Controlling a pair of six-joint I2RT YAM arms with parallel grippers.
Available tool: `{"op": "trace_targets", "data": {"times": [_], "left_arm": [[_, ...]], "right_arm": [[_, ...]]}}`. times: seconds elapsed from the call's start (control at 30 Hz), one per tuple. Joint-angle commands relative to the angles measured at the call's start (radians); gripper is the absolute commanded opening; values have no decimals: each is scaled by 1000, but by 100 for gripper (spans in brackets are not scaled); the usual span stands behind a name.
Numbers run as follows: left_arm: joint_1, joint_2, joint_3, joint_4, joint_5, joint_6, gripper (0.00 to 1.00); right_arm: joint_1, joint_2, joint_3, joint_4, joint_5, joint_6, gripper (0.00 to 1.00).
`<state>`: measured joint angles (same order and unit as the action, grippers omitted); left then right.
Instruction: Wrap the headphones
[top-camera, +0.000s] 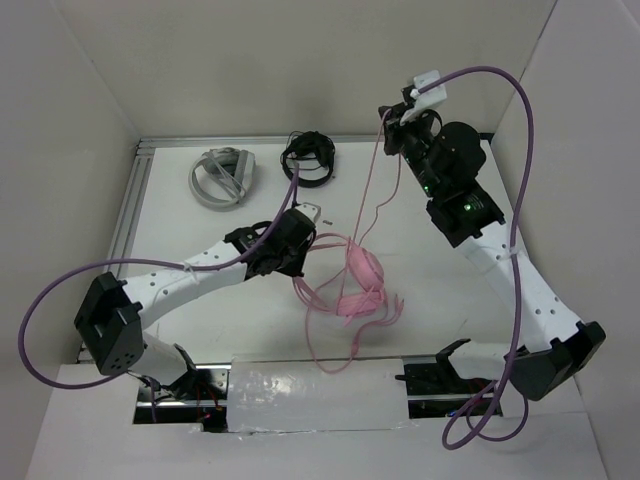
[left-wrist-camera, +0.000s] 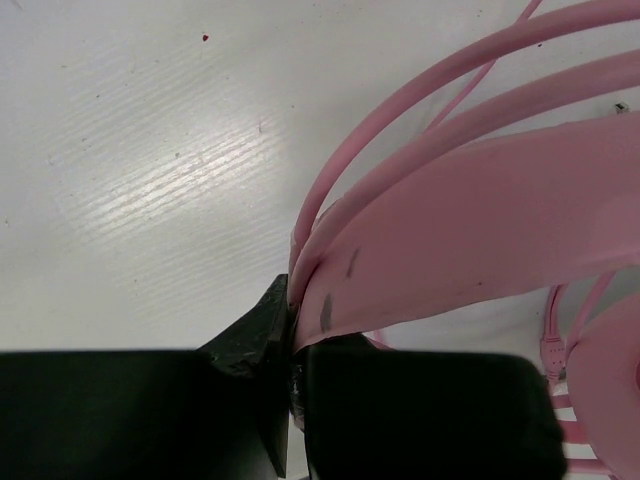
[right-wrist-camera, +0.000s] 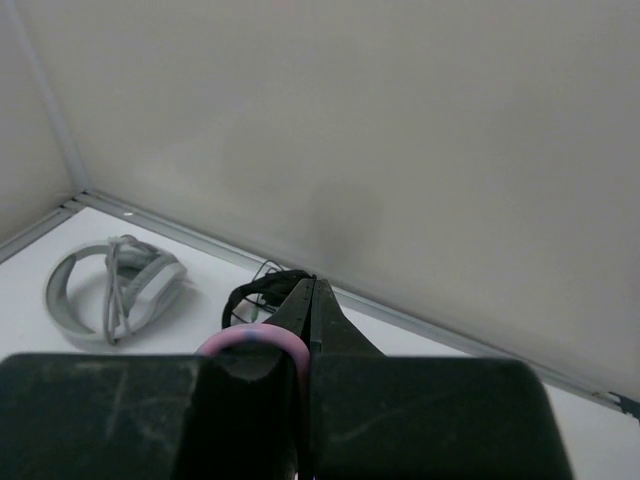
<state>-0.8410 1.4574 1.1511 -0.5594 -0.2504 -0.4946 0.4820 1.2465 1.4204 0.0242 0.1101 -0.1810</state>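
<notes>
Left hand (left-wrist-camera: 292, 330) pinched on headband (left-wrist-camera: 480, 230) of headphones (top-camera: 362, 272), right hand (top-camera: 388, 112) raised, closed on pink cable (right-wrist-camera: 250, 338)

The pink headband of the headphones (left-wrist-camera: 480, 230) is being pinched at its lower end between the closed black fingers of the left gripper (left-wrist-camera: 292, 325). Two slimmer pink arcs are being shown curving above the band, and a thin cable (left-wrist-camera: 553, 320) is being seen below it, over the white table (left-wrist-camera: 150, 170).
</notes>
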Motion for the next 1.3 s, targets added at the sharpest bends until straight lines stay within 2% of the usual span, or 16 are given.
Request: {"op": "trace_targets", "data": {"times": [0.0,0.1,0.23,0.27,0.37,0.43,0.63,0.7,0.8,0.83,0.93,1.03,1.13,1.27], "left_arm": [[-23,5,29,-27,36,13,0],[-40,-32,18,-13,42,22,0],[-67,-110,27,12,42,60,0],[-69,-132,32,27,52,82,0],[-73,-245,39,125,210,203,0],[-75,-284,45,166,259,257,0],[-78,-362,111,193,316,309,0],[-76,-373,160,202,304,320,0],[-76,-362,263,181,255,335,0],[-75,-356,289,178,222,340,0],[-69,-321,383,193,241,355,0],[-69,-272,528,164,223,335,0],[-69,-195,717,136,215,356,0],[-69,-114,886,90,110,384,0]], "right_arm": [[-16,-27,127,50,-17,37,2],[-45,17,163,11,16,47,10],[-95,77,137,-1,10,95,11],[-109,88,121,5,-47,107,11],[-166,160,97,7,-217,158,11],[-184,197,106,-16,-279,172,10],[-195,317,69,-29,-447,166,10],[-194,344,22,-29,-499,178,9],[-194,346,-102,80,-530,238,7],[-194,343,-133,136,-585,248,7],[-188,353,-218,215,-790,258,9],[-155,395,-239,255,-900,276,13],[-94,432,-239,250,-925,255,16],[-30,475,-274,293,-938,274,17]]}}
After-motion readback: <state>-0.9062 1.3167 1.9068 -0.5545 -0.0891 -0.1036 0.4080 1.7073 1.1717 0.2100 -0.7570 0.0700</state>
